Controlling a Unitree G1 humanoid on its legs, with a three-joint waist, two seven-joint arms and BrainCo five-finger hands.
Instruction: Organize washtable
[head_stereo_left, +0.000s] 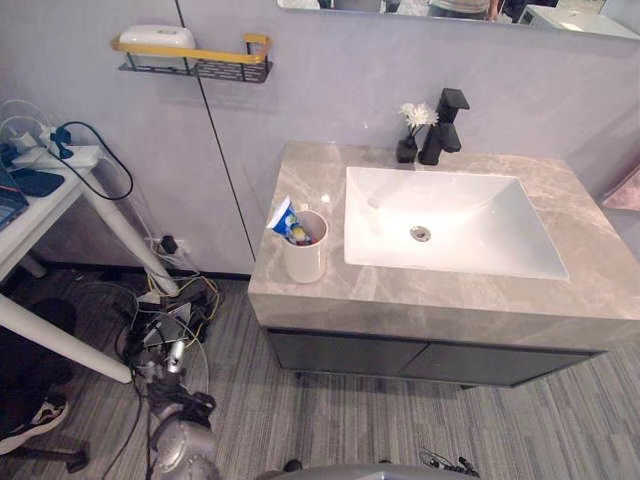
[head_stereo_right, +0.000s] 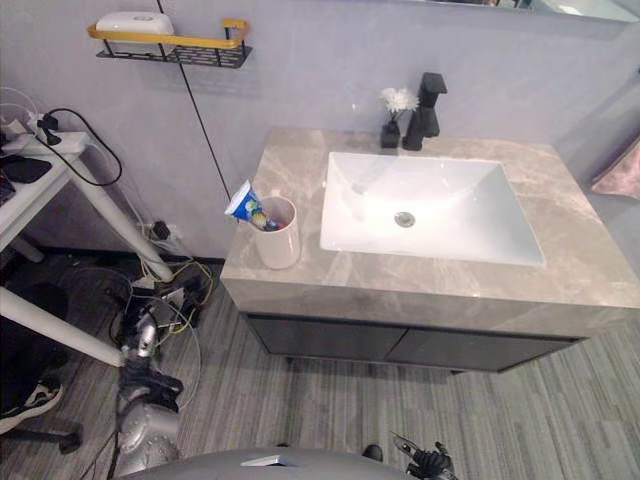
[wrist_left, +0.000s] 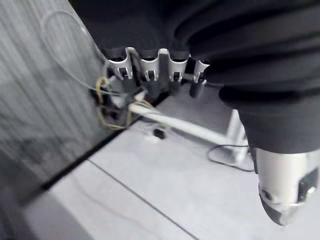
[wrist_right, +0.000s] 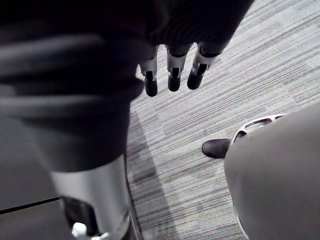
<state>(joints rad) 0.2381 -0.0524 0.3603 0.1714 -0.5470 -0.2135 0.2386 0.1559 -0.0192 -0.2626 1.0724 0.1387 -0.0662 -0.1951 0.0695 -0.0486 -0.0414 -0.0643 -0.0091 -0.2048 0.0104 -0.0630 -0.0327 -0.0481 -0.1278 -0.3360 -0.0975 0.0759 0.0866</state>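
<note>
Washtable seen from the head cameras, with both arms hanging low. The left robot hand hangs beside the floor cables with its fingers relaxed and apart, holding nothing. The right robot hand hangs over the carpet, fingers likewise loose and empty. On the marble tabletop a white cup stands near the left edge, just left of the sink, with a toothpaste tube leaning out of it. A black faucet and a small flower vase stand at the far rim. A wall shelf hangs further left. I judge that no tidying step has begun. My next move calls for raising an arm to tabletop height and reaching for the cup, probably with the left one.
</note>
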